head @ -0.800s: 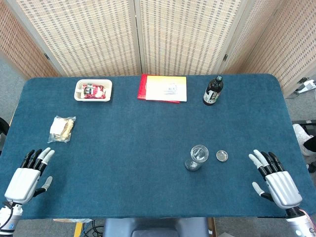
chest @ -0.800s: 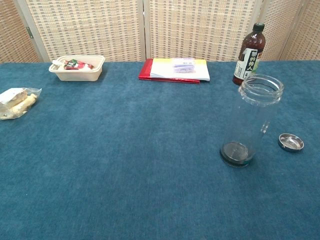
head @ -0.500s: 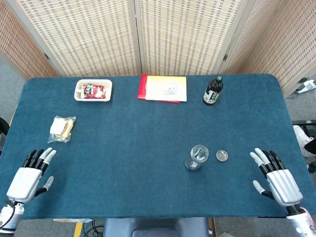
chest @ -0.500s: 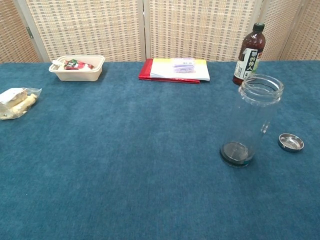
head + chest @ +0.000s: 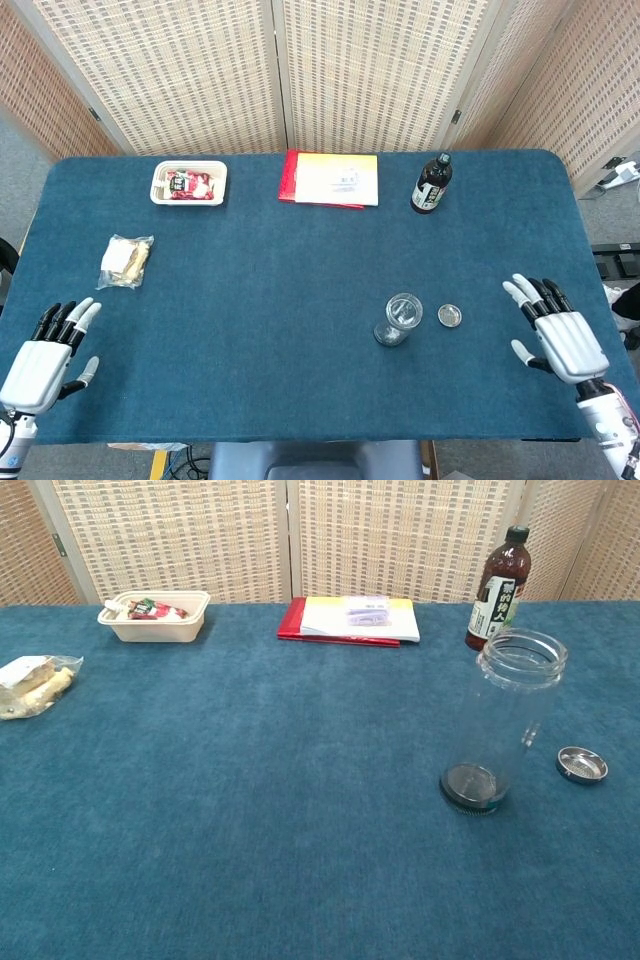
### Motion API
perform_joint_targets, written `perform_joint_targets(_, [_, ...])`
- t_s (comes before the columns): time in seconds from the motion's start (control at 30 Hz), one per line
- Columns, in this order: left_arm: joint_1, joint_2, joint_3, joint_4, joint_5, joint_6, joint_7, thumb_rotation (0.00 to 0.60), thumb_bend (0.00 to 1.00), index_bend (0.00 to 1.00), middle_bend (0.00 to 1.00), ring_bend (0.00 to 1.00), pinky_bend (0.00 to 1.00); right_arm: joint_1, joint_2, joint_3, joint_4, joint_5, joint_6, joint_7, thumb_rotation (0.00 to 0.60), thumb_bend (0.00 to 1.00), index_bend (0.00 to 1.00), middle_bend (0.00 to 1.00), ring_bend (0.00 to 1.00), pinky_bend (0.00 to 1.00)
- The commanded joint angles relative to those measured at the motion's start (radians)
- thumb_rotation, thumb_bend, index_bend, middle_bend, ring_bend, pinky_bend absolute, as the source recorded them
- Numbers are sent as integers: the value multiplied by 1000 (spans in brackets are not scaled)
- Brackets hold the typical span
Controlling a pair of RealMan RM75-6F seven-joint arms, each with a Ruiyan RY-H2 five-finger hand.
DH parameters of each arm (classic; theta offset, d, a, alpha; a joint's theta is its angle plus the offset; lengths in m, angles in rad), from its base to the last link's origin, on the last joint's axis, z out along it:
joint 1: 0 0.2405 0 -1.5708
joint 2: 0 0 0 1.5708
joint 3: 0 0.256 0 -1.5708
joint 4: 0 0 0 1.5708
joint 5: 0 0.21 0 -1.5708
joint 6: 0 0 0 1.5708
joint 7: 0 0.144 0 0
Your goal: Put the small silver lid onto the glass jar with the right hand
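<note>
An empty glass jar (image 5: 398, 318) (image 5: 502, 720) stands upright and uncovered on the blue table, right of centre. The small silver lid (image 5: 450, 316) (image 5: 582, 764) lies flat on the cloth just to the right of the jar, apart from it. My right hand (image 5: 558, 333) hovers near the table's front right, fingers spread and empty, well right of the lid. My left hand (image 5: 42, 346) is at the front left edge, fingers spread, holding nothing. Neither hand appears in the chest view.
A dark bottle (image 5: 431, 183) (image 5: 497, 590) stands at the back right. A red and yellow booklet (image 5: 331, 179) lies at the back centre, a white food tray (image 5: 189, 183) at the back left, and a bagged snack (image 5: 127, 260) on the left.
My left hand has hardly moved near the front left corner. My right hand has shifted slightly up and away from the table's front edge. Jar and lid have not moved.
</note>
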Motion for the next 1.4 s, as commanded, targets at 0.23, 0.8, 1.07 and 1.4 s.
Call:
perform_joint_targets(0.23, [-2, 0, -1, -4, -4, -7, 3, 600, 373, 0, 47, 0, 0, 52, -56, 26, 100, 38, -67, 84, 600, 342, 241, 0, 0, 0])
perform_joint_targets(0.8, [3, 13, -3, -8, 4, 9, -29, 600, 373, 0, 47, 0, 0, 151, -178, 32, 225, 91, -227, 139, 600, 343, 341, 0, 0, 0])
perform_joint_targets(1.07, [12, 27, 1, -14, 19, 30, -57, 600, 374, 0, 47, 0, 0, 166, -241, 30, 274, 100, -237, 130, 600, 350, 404, 0, 0, 0])
perform_joint_targets(1.4, [20, 45, 4, -15, 35, 53, -96, 600, 374, 0, 47, 0, 0, 185, -312, 26, 350, 125, -274, 127, 600, 353, 407, 0, 0, 0])
